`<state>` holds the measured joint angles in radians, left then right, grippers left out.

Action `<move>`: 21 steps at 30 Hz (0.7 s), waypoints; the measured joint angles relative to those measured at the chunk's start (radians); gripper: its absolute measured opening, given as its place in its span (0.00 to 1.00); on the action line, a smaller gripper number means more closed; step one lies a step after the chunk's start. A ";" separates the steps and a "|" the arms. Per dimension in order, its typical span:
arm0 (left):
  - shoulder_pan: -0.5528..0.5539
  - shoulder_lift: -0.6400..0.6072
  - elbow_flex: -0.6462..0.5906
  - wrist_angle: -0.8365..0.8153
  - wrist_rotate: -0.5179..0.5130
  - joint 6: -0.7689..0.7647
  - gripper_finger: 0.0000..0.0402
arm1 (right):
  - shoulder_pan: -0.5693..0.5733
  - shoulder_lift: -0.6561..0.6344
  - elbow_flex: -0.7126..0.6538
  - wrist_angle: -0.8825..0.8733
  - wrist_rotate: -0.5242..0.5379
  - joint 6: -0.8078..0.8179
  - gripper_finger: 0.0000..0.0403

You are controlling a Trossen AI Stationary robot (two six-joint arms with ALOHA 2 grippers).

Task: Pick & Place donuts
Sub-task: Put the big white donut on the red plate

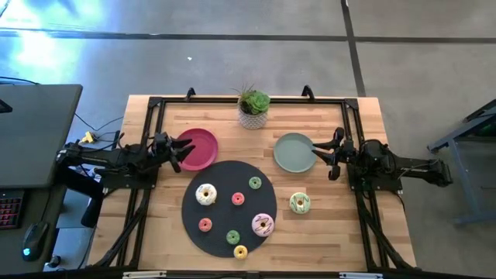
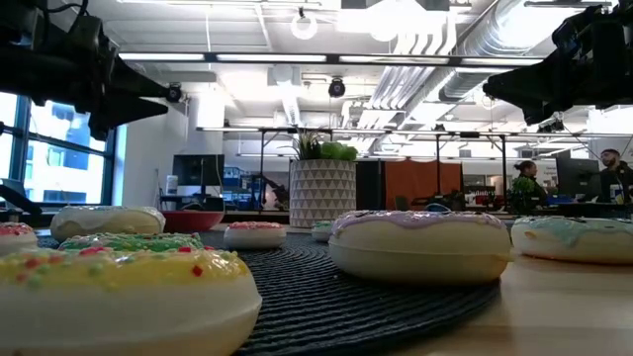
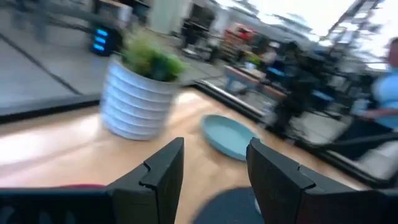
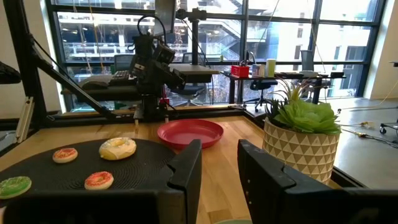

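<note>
Several toy donuts lie flat on the black round mat: a cream one, a pink-sprinkled one and mini ones in red, green, pink, green and yellow. The green-frosted donut rests on the bare wood right of the mat. My left gripper hovers open over the red plate's left edge. My right gripper hovers open at the sage-green plate's right edge. Neither holds anything.
The red plate and the sage-green plate sit just beyond the mat, left and right. A potted plant stands at the far edge between them. A black frame runs round the table. Bare wood shows right of the mat and along the near edge.
</note>
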<state>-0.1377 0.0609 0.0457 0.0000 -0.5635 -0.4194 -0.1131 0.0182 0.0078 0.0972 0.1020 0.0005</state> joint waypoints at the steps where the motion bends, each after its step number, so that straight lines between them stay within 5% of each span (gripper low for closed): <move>1: 0.000 0.003 0.002 0.003 0.045 -0.005 0.42 | 0.000 0.000 0.000 0.000 0.000 0.000 0.23; 5: -0.001 0.003 0.102 -0.006 0.256 -0.001 0.42 | 0.000 0.000 0.000 0.000 0.000 0.000 0.23; 10: 0.000 0.089 0.336 -0.269 0.306 0.103 0.42 | 0.000 0.000 0.000 0.000 0.000 0.000 0.23; 15: 0.000 0.318 0.555 -0.598 0.312 0.105 0.42 | 0.000 0.000 0.000 0.007 0.000 0.000 0.23; 21: -0.001 0.617 0.596 -0.634 0.503 0.159 0.42 | 0.000 0.000 0.000 0.048 -0.013 0.055 0.23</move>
<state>-0.1384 0.6783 0.6415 -0.6345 -0.0602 -0.2605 -0.1127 0.0185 0.0078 0.1455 0.0889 0.0556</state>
